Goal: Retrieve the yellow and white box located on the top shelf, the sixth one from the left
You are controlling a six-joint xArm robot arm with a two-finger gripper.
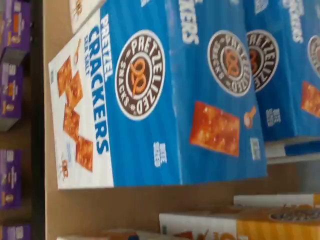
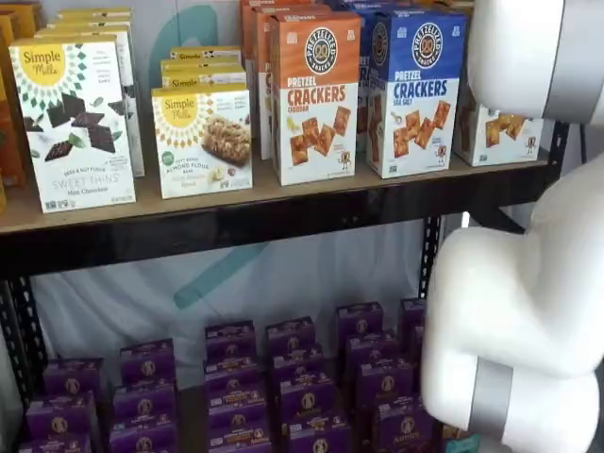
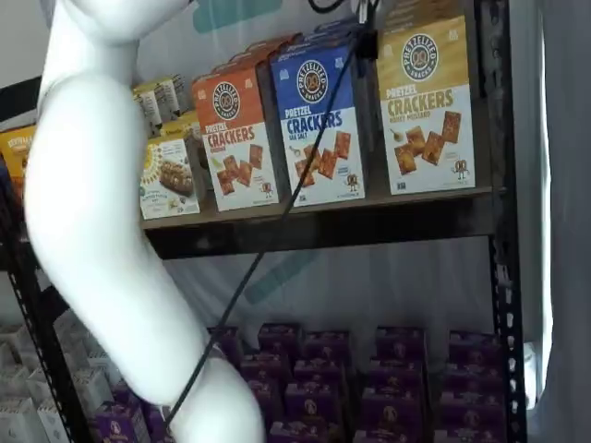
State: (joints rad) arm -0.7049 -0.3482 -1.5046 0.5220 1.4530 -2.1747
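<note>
I see even, bright indoor light in both shelf views; the white arm (image 3: 102,231) is nearly overexposed. My wrist view is soft, blurred on the blue box (image 1: 165,95).

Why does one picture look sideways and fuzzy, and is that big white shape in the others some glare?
Wrist view: turned on its side, and the close blue box looks soft and slightly smeared. Both shelf views: no glare; the white shape is the arm standing near the camera, hiding part of the shelf. In a shelf view the yellow and white box reads sharply under even light.
</note>
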